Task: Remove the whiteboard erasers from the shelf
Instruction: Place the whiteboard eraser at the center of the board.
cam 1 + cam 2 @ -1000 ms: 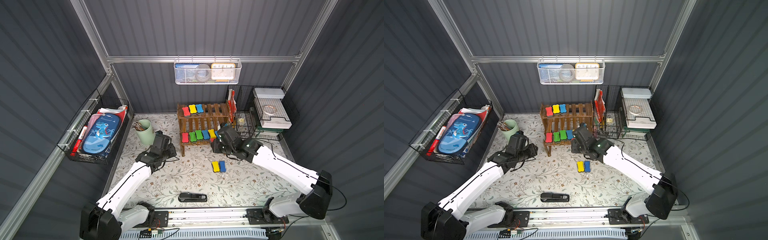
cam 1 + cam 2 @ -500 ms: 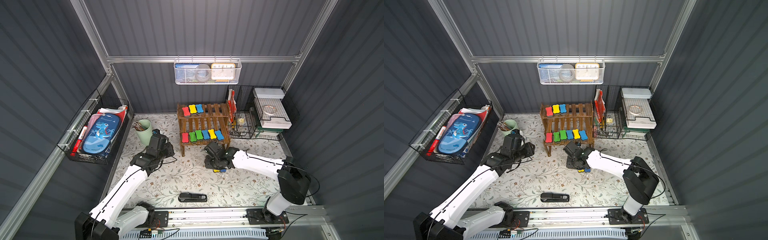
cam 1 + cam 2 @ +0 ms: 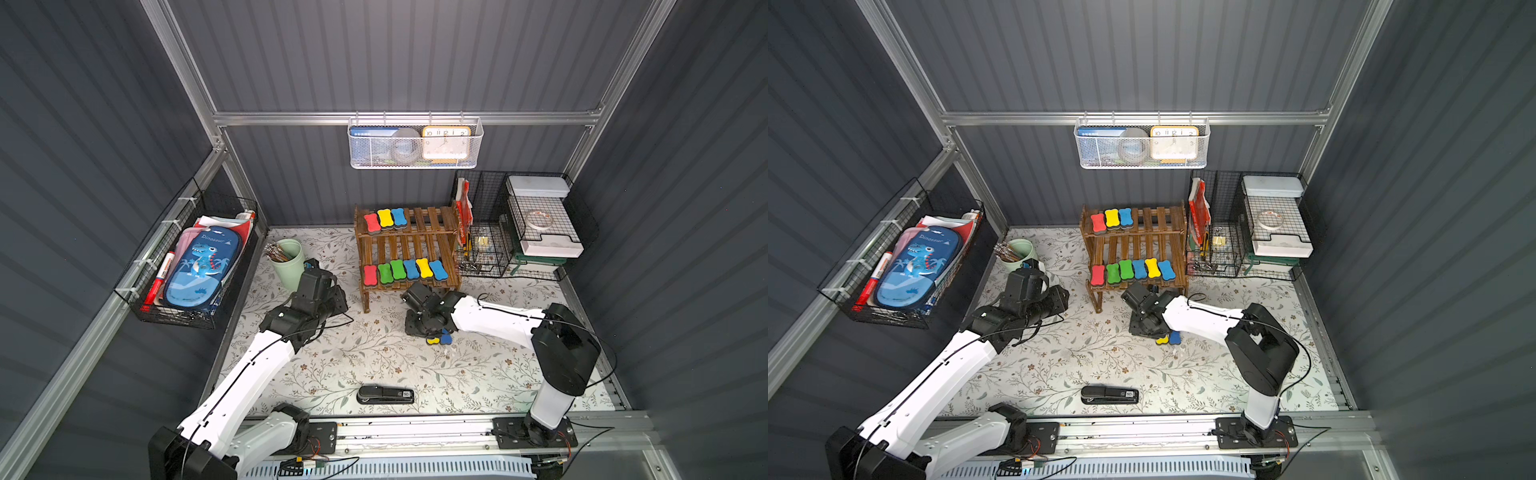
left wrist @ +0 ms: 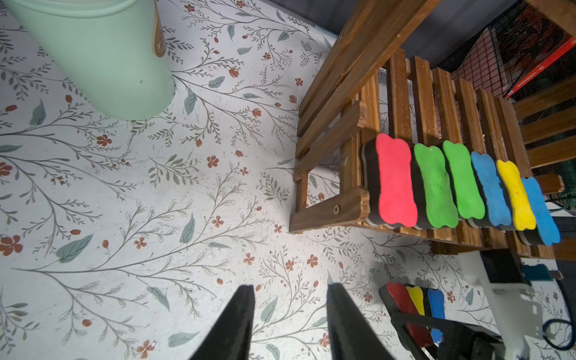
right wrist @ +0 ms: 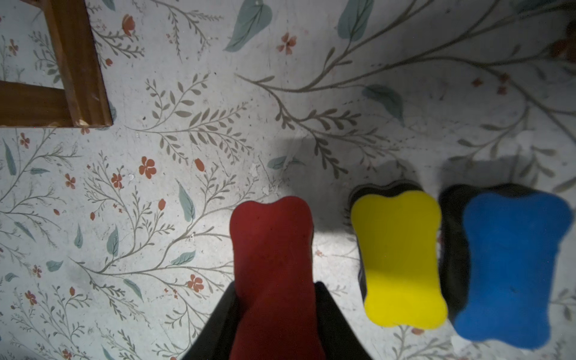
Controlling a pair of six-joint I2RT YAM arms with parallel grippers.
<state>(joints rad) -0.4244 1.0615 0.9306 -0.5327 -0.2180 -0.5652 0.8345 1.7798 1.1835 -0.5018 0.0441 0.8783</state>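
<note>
Gripping a red eraser (image 5: pixel 271 237) by its long sides, the right claw (image 5: pixel 276 290) hangs low over the desk (image 3: pixel 374 357) near its middle, just beside a yellow eraser (image 5: pixel 399 261) and a blue eraser (image 5: pixel 511 268) lying flat there; whether the red one touches down cannot be told. The left claw (image 4: pixel 291 288) stands part-open and empty, near the left end of the shelf (image 3: pixel 432 218) at the back edge. Progress: three of twelve erasers are off; three sit in an upper row (image 3: pixel 385 218), six in a lower row (image 3: pixel 399 269). Room: bare desk lies open toward the front edge, save a stapler (image 3: pixel 385 395); a cup (image 3: pixel 291 266) near the back left corner and a wire organizer (image 3: pixel 486 249) toward the back right flank the shelf.
</note>
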